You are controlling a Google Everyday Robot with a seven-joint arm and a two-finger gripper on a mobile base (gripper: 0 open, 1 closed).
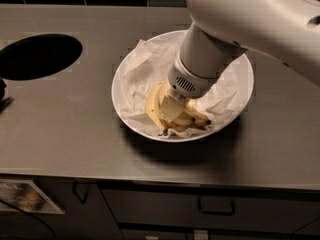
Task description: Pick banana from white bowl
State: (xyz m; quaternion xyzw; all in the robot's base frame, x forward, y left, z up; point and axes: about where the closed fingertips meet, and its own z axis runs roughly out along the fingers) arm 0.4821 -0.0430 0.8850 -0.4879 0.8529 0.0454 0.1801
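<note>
The white bowl (125, 69) sits in the middle of a grey counter, lined with crumpled white paper. Yellow bananas (155, 106) lie in its front half, one with a small black tip toward the right. I cannot tell the bananas apart, as the arm covers much of them. The white arm comes down from the upper right, and the gripper (171, 109) is pressed down into the bananas inside the bowl.
A round dark hole (37, 56) is cut in the counter at the left. A dark object (4, 96) shows at the left edge. Dark tiles run along the back wall. Drawers with handles (216, 209) sit below the counter's front edge.
</note>
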